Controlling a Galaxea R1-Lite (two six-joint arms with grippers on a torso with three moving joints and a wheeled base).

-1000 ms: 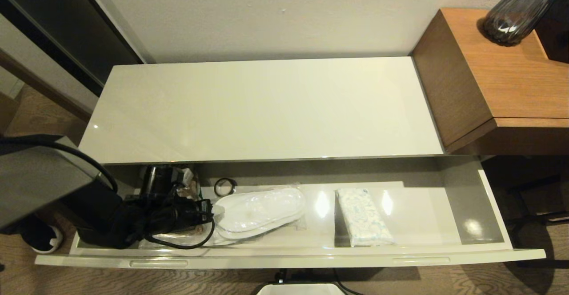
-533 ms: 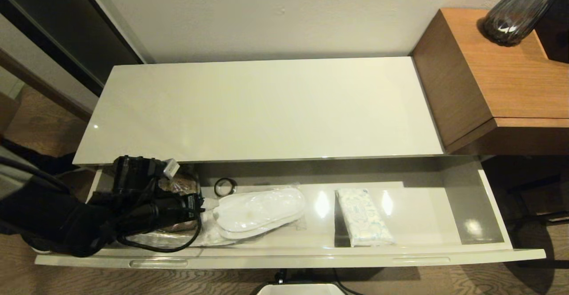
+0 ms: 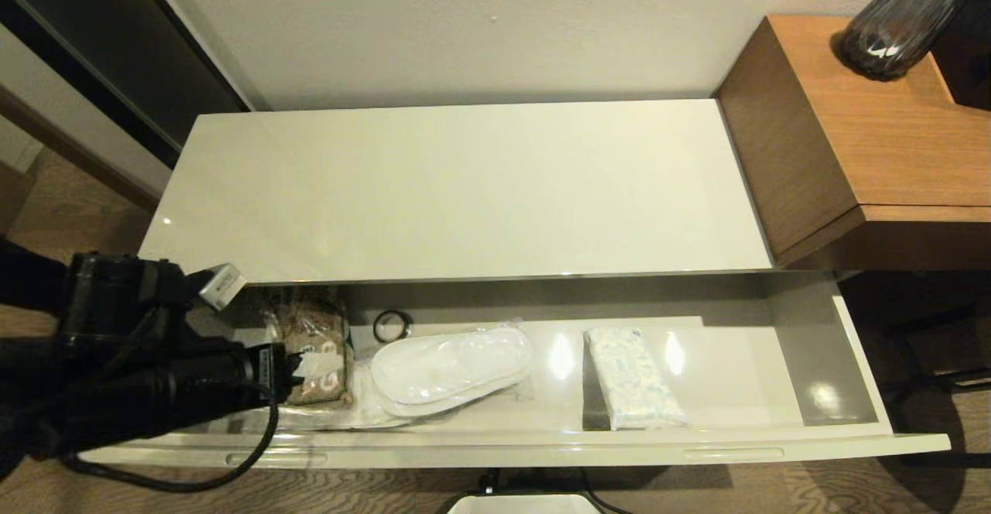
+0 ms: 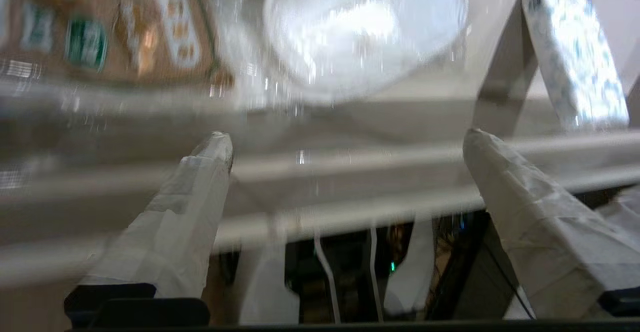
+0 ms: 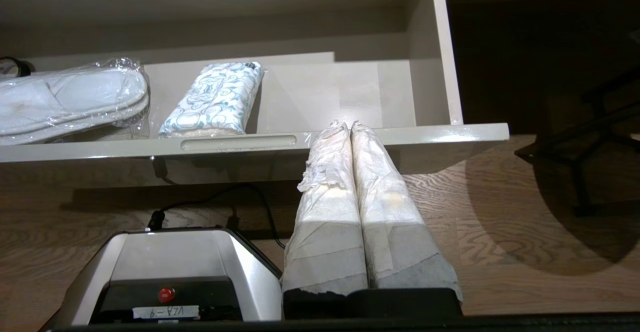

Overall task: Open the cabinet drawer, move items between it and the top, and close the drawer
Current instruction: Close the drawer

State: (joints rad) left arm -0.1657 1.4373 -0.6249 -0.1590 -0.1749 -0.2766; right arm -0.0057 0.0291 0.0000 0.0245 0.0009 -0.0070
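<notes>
The cabinet drawer, glossy cream-beige and very wide, stands pulled fully open, its two slot handles along the near front edge. Inside, left of centre, lie the white slippers paired flat in clear plastic wrap. Just to their right, apart from them, rests the white, blue-printed tissue pack. The top is a long, glossy flat surface.

Plain off-white wall, wood-grain floor, orange-brown wooden side unit with dark glass vase.
</notes>
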